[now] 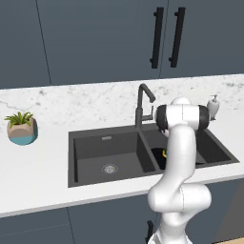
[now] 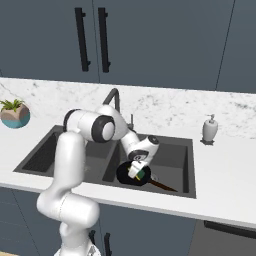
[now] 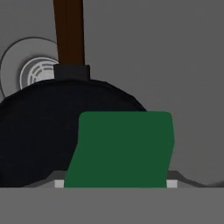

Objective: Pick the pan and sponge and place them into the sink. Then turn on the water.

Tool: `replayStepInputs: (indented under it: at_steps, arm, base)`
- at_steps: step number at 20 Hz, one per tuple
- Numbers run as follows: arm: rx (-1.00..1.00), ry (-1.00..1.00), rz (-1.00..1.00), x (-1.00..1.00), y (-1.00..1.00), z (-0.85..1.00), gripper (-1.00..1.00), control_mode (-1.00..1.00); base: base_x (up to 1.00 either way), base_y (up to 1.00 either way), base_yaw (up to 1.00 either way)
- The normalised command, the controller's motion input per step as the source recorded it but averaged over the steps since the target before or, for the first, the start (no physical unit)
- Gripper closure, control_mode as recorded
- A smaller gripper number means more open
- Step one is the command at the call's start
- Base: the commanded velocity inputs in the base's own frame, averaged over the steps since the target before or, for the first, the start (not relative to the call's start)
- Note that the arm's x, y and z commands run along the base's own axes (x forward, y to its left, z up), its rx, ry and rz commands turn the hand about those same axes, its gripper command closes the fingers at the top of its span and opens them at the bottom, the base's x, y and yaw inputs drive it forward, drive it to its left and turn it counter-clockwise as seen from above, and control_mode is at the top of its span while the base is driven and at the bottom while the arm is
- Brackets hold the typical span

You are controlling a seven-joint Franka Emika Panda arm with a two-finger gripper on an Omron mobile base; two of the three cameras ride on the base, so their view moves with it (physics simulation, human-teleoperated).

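Note:
The black pan lies in the right basin of the dark grey sink, its brown handle pointing toward the front right. My gripper hangs just above the pan, shut on the sponge, which is green and yellow. In the hand view the sponge's green face sits between my fingertips, right over the pan. The handle and the round drain lie beyond it. From the left base view my arm hides most of the pan.
A dark faucet rises behind the divider between the basins, close to my forearm. A white soap dispenser stands on the counter to the right. A potted plant sits far left. The left basin holds nothing.

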Motion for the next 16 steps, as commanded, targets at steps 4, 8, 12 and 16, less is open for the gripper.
replayStepInputs:
  at_steps: [4, 8, 12, 16]
  arm:
    - [0.06, 0.0, 0.03, 0.42, -0.22, -0.48, 1.0, -1.0]
    - [0.07, 0.0, 0.04, 0.33, -0.26, -0.46, 1.0, -1.0]
    - [0.06, 0.0, 0.01, 0.34, -0.16, -0.36, 1.0, -1.0]
    - [0.03, 0.0, 0.0, 0.37, -0.02, -0.3, 1.0, -1.0]
  base:
    - [0.0, 0.0, 0.0]
    - [0.0, 0.0, 0.0]
    - [0.0, 0.0, 0.0]
    - [0.0, 0.0, 0.0]
